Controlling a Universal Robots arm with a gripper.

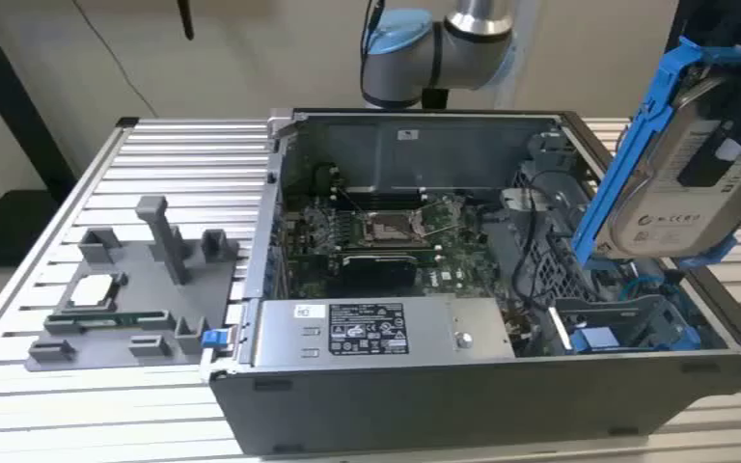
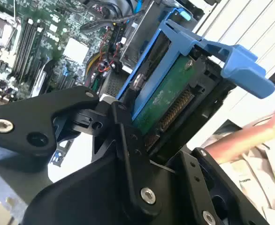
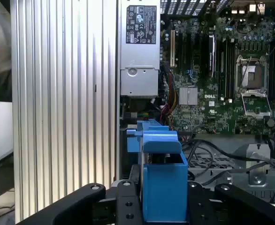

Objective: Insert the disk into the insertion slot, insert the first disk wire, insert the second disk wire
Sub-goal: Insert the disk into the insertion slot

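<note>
The gripper (image 3: 162, 206) is clamped on the disk (image 1: 679, 174), jaws pinching its blue carrier from both sides, and it hangs high over the exterior view's right end of the open computer case (image 1: 474, 410). Big picture first: the case lies on its side, motherboard (image 1: 344, 241) exposed, the grey power-supply box (image 1: 370, 333) along the near wall. Past that box, in the near corner on the exterior view's right, sits the insertion slot (image 1: 621, 318), a grey cage with blue tabs, empty as far as I can judge. The disk is well above it and roughly upright, label towards the exterior camera, nowhere near seated. Done well, I'd say, the carrier gets squared to the bay's mouth first, long edges parallel to the cage walls, because the bay looks barely wider than the drive. Watch the loose black cables (image 3: 208, 151) draped near the cage; they could snag a corner. Smallest detail: the connector row (image 2: 175, 110) on the green board should probably end up where wires can reach it.
</note>
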